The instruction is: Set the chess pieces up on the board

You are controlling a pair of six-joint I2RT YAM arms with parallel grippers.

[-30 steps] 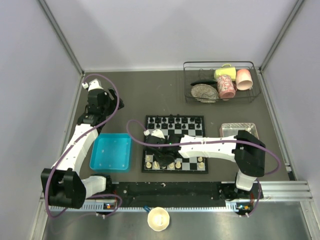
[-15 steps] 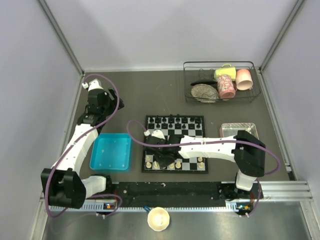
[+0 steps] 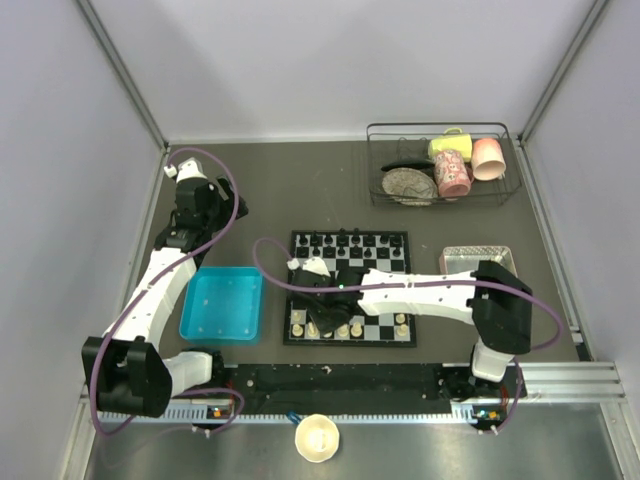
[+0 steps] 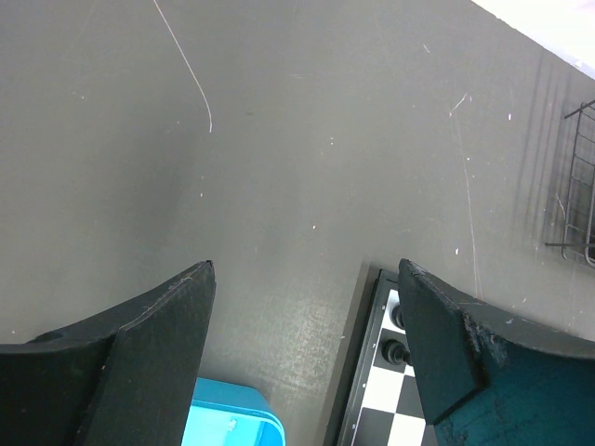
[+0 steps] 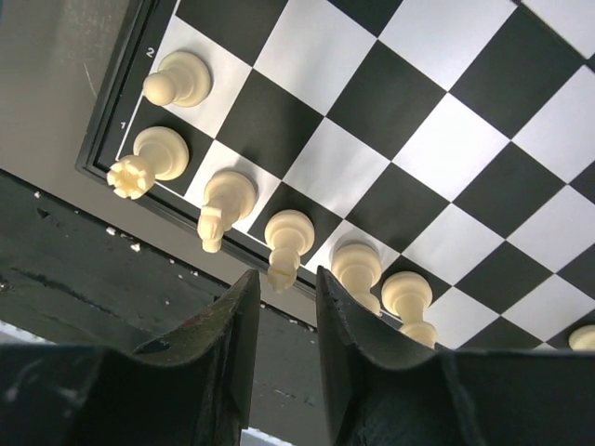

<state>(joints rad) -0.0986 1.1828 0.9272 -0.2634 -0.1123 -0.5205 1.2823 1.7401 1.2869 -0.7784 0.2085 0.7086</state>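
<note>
The board [image 3: 385,301] lies mid-table with black pieces [image 3: 350,242] along its far rows. Cream chess pieces [image 3: 343,328] stand on its near rows. In the right wrist view I see a rook [image 5: 149,163], a pawn [image 5: 178,82], a knight [image 5: 221,204], a bishop [image 5: 286,243] and two taller pieces [image 5: 406,295]. My right gripper [image 5: 286,274] [image 3: 322,322] hovers over the near-left squares, open narrowly, with the bishop's head just between the tips and a gap on each side. Far left, my left gripper [image 4: 307,265] [image 3: 210,208] hangs wide open and holds nothing.
A blue tray [image 3: 222,305] sits left of the board. A pinkish-grey tray [image 3: 478,258] sits to the right. A wire rack [image 3: 440,165] with cups and a plate stands at the back right. A cream bowl [image 3: 317,437] rests beyond the near black strip.
The right jaws have parted from shut to a narrow gap around the bishop, which stands on its square. The left arm has not moved.
</note>
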